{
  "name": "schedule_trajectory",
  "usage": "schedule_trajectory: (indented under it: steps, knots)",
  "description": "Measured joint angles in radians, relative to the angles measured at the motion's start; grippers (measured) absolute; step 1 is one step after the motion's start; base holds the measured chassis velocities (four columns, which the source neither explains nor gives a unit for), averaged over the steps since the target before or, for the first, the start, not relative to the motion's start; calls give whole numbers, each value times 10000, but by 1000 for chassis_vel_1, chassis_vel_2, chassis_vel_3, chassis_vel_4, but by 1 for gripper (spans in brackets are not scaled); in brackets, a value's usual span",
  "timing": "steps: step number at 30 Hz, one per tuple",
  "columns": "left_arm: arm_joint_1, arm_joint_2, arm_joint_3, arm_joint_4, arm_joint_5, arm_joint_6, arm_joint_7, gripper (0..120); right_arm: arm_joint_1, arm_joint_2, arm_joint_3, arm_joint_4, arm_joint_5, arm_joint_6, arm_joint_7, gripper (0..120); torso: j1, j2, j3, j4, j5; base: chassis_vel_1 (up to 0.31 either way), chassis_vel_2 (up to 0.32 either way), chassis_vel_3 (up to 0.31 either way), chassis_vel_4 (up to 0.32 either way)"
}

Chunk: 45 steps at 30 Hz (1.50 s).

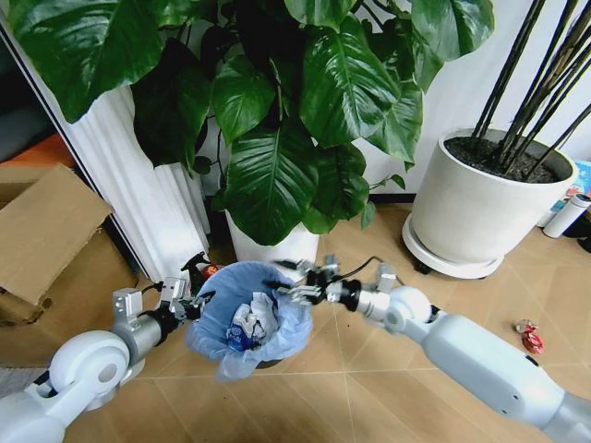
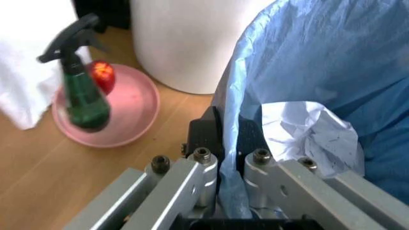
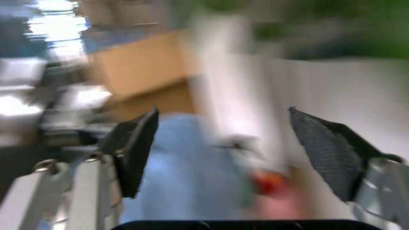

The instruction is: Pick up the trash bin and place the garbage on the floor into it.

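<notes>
Pinching the bag-lined rim of the one trash bin (image 1: 249, 323), the left gripper (image 2: 229, 143) holds it above the floor (image 1: 369, 388), two white paper wads (image 1: 251, 318) inside, the right gripper (image 1: 297, 284) spread wide over its mouth, one red wrapper (image 1: 530, 340) lying beyond.

floor (image 1: 369, 378): wood-look tiles | red wrapper (image 1: 529, 338) | white plant pots (image 1: 485, 198) | cardboard box (image 1: 46, 235)

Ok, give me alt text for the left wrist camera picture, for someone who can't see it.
The left gripper is shut on the rim of the trash bin, pinching its light-blue bag, with crumpled white paper inside. Beside the bin on the wood-look floor, a green spray bottle stands on a pink dish, in front of a white plant pot.
</notes>
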<state>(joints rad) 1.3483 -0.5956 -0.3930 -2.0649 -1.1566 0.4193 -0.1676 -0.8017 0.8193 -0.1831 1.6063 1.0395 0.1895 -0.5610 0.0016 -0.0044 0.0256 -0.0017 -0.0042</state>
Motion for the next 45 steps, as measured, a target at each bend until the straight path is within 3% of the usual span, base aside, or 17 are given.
schedule_trajectory:
  steps: [3, 5, 6, 8, 14, 16, 30, 45]
  knots:
    - [485, -170, -427, -134, 218, 0, -25, 0, -2116, -496, 1857, 247, -664, 329, 2408, 91, 0, 0, 0, -7, -1, 0, 0, 0, 0]
    - [555, -185, -503, -156, 244, 0, -31, 0, -2510, -525, 2306, 302, -866, 290, 2617, 93, 0, 0, 0, -7, -1, 0, 0, 0, 0]
    - [692, -228, -686, -186, 317, -6, -40, 0, -3520, -494, 3292, 471, -1263, 177, 3093, 98, -1, 1, -3, -7, -5, 0, 0, 0, 0]
    - [808, -307, -941, -237, 334, -9, -46, 0, -4927, -128, 4535, 695, -1720, -53, 3667, 100, 0, 0, 0, -9, 2, 0, 0, 0, 0]
    - [919, -461, -1269, -313, 376, -41, -45, 0, -6680, 693, 6450, 849, -2376, -109, 3989, 100, 0, 0, 0, -6, -1, 0, 0, 0, 0]
    - [926, -647, -1370, -325, 424, -58, -67, 0, -7392, 1326, 7342, 946, -2442, -148, 3968, 100, 0, 0, 0, -5, -6, 0, 0, 0, 0]
    - [1025, -720, -1425, -422, 581, -85, -121, 0, -8273, 2823, 8387, 689, -2476, -23, 3174, 100, 0, 1, 1, -2, -4, 0, 0, 0, 0]
    - [930, -693, -1338, -368, 551, -85, -107, 0, -8190, 3023, 8287, 463, -2537, 76, 3043, 100, 1, 1, 1, -5, -4, -141, -137, 139, 139]
